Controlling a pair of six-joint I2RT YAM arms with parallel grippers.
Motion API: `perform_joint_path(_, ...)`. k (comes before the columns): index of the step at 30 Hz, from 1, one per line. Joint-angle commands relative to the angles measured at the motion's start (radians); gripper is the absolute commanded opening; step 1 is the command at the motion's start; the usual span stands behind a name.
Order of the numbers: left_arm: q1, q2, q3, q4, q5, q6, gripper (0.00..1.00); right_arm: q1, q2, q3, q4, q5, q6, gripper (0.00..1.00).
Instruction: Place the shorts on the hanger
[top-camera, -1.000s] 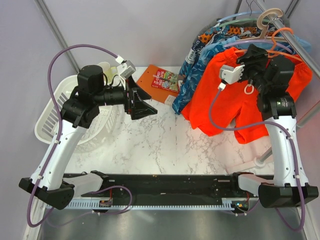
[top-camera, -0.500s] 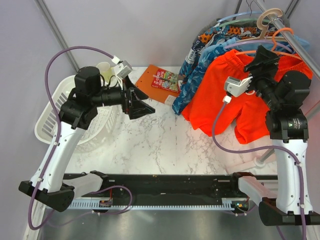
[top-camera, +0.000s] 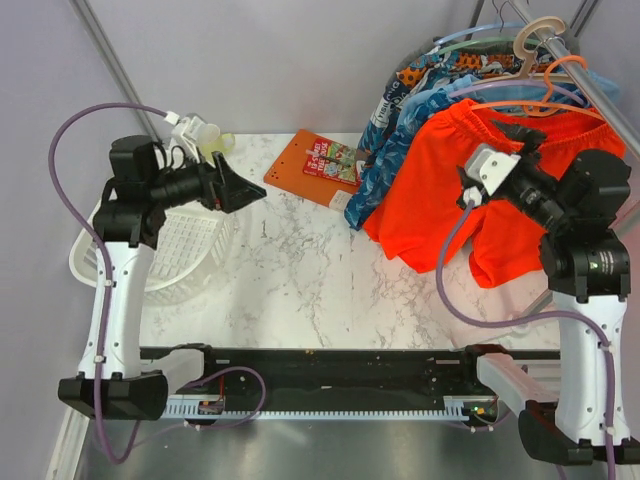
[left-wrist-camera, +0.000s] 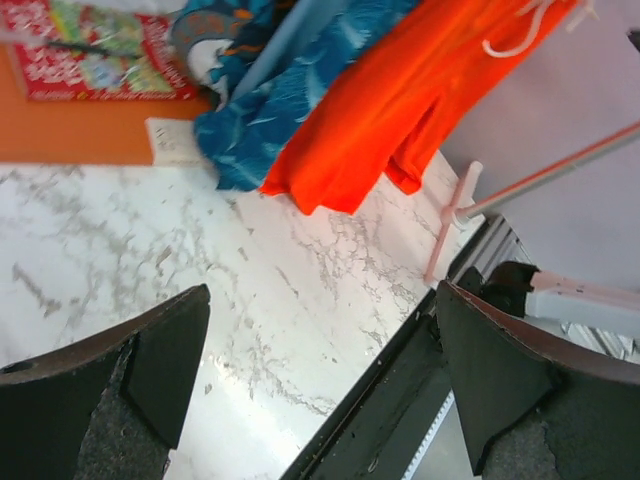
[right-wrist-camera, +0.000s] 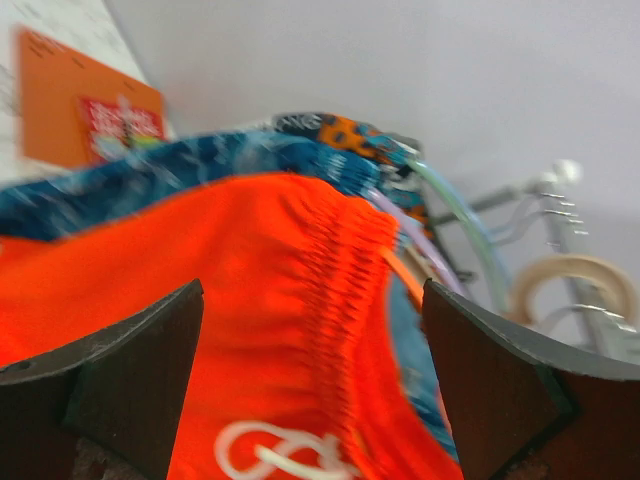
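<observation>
Marble tabletop (top-camera: 300, 290) runs under both arms, and in the last second both have pulled back. My left pincer (top-camera: 245, 188) has swung out beside the white basket (top-camera: 190, 250), and my right pincer (right-wrist-camera: 310, 330) has backed off the cloth, each spread wide and carrying nothing. Beyond the right one the shorts (top-camera: 440, 190) hang by their waistband from the hanger (top-camera: 572, 66) on the rail (top-camera: 600, 92) before the grey wall, so I judge the hanging done.

Bright orange-red shorts (top-camera: 440, 190), white drawstring (right-wrist-camera: 270, 450), blue patterned garment (top-camera: 395, 150) just beside shorts, orange hanger (top-camera: 566, 62) above shorts, beige hanger (top-camera: 535, 35), orange card (top-camera: 315, 160) with red label, white grey-veined marble table (top-camera: 300, 280) under shorts, white basket (top-camera: 180, 250)
</observation>
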Motion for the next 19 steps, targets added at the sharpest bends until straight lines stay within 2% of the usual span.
perform_joint_path(1, 0.137, 0.001, -0.012, -0.152, 0.059, 0.009, 0.99, 0.092, 0.063, -0.043, 0.081, -0.158, 0.592, 0.98)
perform_joint_path(3, 0.202, -0.008, -0.012, -0.196, 0.052, 0.059, 0.99, 0.176, 0.077, -0.087, 0.133, -0.134, 0.723, 0.98)
perform_joint_path(4, 0.229, -0.016, -0.010, -0.234, 0.034, 0.074, 0.99, 0.281, 0.080, -0.104, 0.142, -0.068, 0.742, 0.98)
perform_joint_path(7, 0.243, -0.059, -0.026, -0.275, -0.058, 0.142, 0.99, 0.475, 0.087, -0.187, 0.152, 0.042, 0.802, 0.98)
perform_joint_path(10, 0.243, -0.094, -0.064, -0.325, -0.085, 0.210, 0.99, 0.572, 0.080, -0.287, 0.170, 0.115, 0.836, 0.98)
perform_joint_path(12, 0.243, -0.103, -0.093, -0.368, -0.102, 0.281, 0.99, 0.601, 0.049, -0.362, 0.193, 0.172, 0.847, 0.98)
perform_joint_path(15, 0.243, -0.114, -0.154, -0.385, -0.158, 0.302, 0.99, 0.626, 0.002, -0.438, 0.199, 0.234, 0.864, 0.98)
perform_joint_path(19, 0.243, -0.134, -0.187, -0.365, -0.233, 0.358, 0.99, 0.631, -0.066, -0.474, 0.202, 0.300, 0.853, 0.98)
